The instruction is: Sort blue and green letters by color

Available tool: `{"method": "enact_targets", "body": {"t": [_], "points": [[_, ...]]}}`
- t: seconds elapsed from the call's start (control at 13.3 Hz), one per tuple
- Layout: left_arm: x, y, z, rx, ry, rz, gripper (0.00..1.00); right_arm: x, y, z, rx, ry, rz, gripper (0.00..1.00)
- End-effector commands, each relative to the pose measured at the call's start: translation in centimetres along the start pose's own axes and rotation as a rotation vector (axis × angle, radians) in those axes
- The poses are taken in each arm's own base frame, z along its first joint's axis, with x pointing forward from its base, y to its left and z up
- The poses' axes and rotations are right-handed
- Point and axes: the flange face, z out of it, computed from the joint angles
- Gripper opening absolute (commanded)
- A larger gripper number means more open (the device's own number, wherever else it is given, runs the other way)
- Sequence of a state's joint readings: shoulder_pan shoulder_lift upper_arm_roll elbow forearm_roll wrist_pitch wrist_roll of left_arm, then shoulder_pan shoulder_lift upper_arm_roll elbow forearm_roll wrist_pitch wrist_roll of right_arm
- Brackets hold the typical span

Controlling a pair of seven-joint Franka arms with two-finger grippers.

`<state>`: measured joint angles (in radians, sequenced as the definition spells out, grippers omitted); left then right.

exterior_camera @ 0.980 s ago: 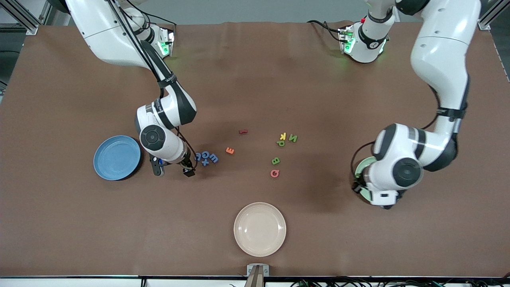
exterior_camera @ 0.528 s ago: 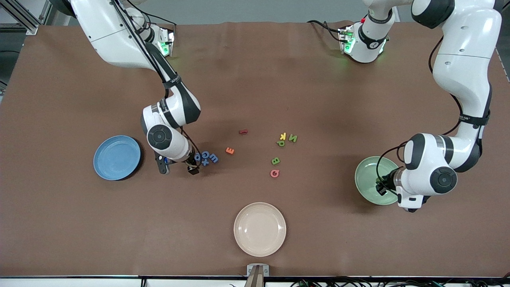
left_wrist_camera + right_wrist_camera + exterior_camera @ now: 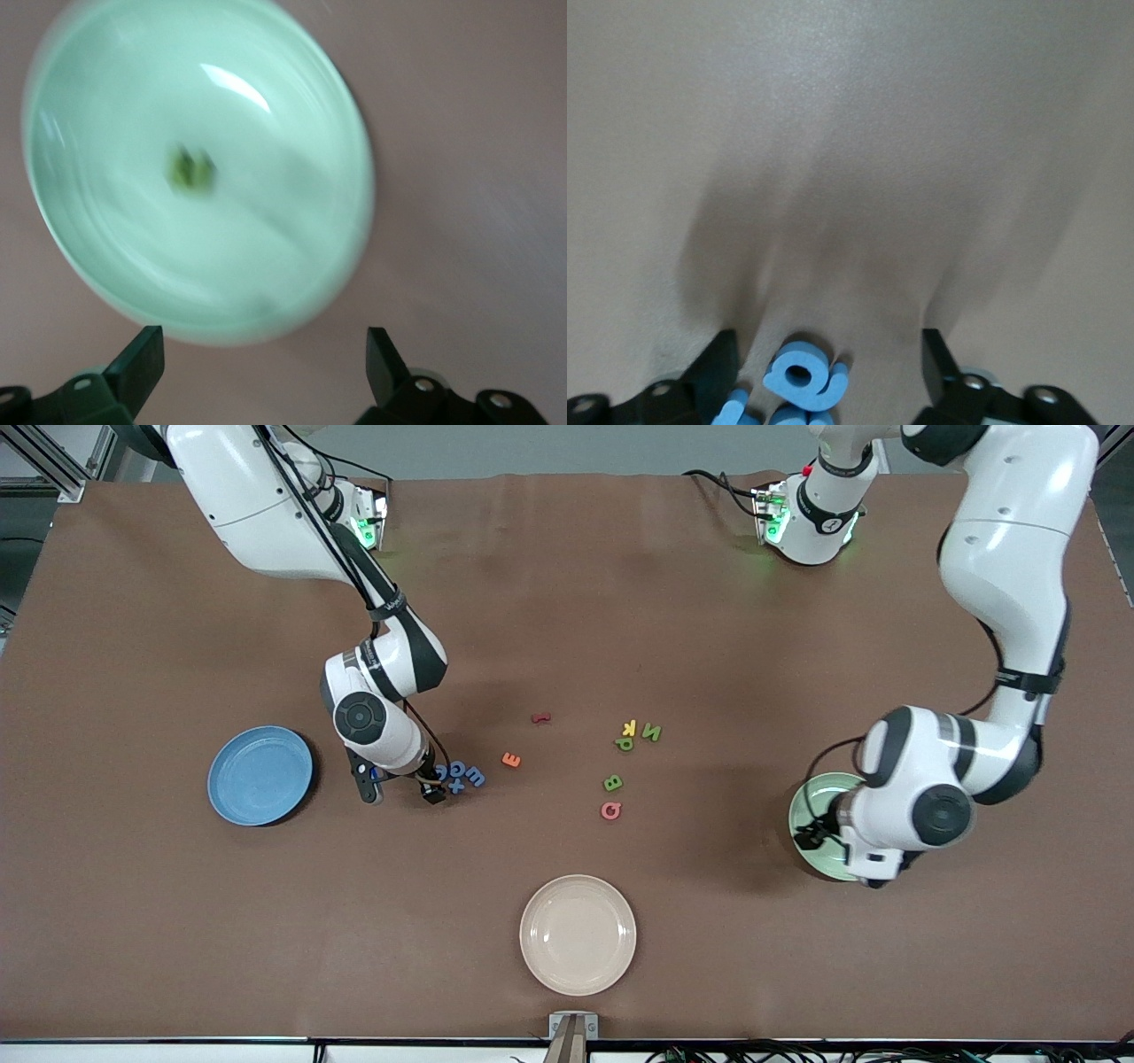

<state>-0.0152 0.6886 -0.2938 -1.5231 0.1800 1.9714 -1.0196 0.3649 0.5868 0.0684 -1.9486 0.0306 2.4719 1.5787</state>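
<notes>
Green letter (image 3: pixel 190 170) lies in the green plate (image 3: pixel 337 133) under the left tool (image 3: pixel 261 367) (fingers spread, empty); right tool (image 3: pixel 824 376) straddles blue letters (image 3: pixel 799 376), fingers apart.

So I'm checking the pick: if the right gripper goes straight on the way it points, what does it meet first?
Probably the cluster of blue letters between the open right gripper fingers; then the table. Depth is unclear.

Orange and red letters separate blue letters (image 3: pixel 461 775) from green letters (image 3: pixel 631 748).
</notes>
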Motion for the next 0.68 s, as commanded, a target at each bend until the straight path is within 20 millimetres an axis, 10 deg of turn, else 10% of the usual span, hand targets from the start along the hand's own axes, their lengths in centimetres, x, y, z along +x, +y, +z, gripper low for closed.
{"method": "enact_targets", "body": {"t": [0.0, 0.3, 0.6], "points": [[-11.5, 6.3, 0.4, 0.021, 0.028, -0.032, 0.99, -0.4, 0.6, 0.1, -0.008, -0.009, 0.005, 0.78], [-21.6, 8.1, 3.2, -0.015, 0.003, -0.258, 0.98, -0.8, 0.4, 0.1, -0.005, -0.018, 0.008, 0.78], [-25.0, 6.1, 7.4, -0.080, 0.002, -0.452, 0.95, -1.2, 0.2, -0.1, 0.002, -0.019, 0.003, 0.78]]}}
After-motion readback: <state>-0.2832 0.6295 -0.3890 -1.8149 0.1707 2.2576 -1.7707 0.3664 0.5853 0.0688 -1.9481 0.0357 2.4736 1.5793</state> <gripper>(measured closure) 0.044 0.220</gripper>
